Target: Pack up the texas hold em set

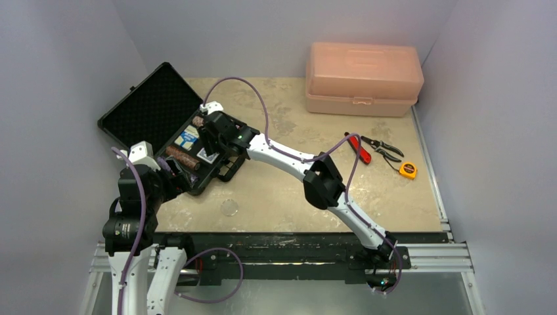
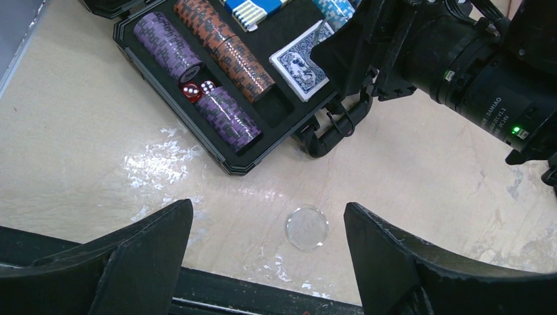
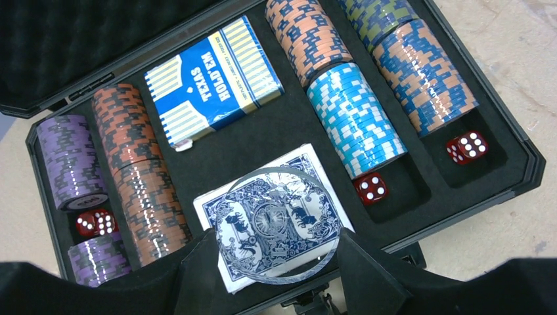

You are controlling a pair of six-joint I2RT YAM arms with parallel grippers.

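The black case [image 1: 148, 108] of the texas hold em set lies open at the table's left, its foam lid leaning back. Its tray [image 3: 519, 151] holds chip rows [image 3: 358, 118], red dice [image 3: 371, 188], a boxed blue deck [image 3: 213, 82] and a loose blue deck [image 3: 210, 210]. My right gripper [image 3: 276, 243] is shut on a clear disc [image 3: 279, 223], held edge to edge just above the loose deck. A second clear disc [image 2: 307, 228] lies flat on the table in front of the case. My left gripper [image 2: 268, 207] hangs open above the case's near left corner.
A pink plastic toolbox [image 1: 363, 79] stands shut at the back right. Red-handled pliers [image 1: 358, 147], black cutters [image 1: 384, 147] and a yellow tape measure [image 1: 408, 170] lie at the right. The table's near edge and black rail [image 2: 217, 292] run just below the left fingers.
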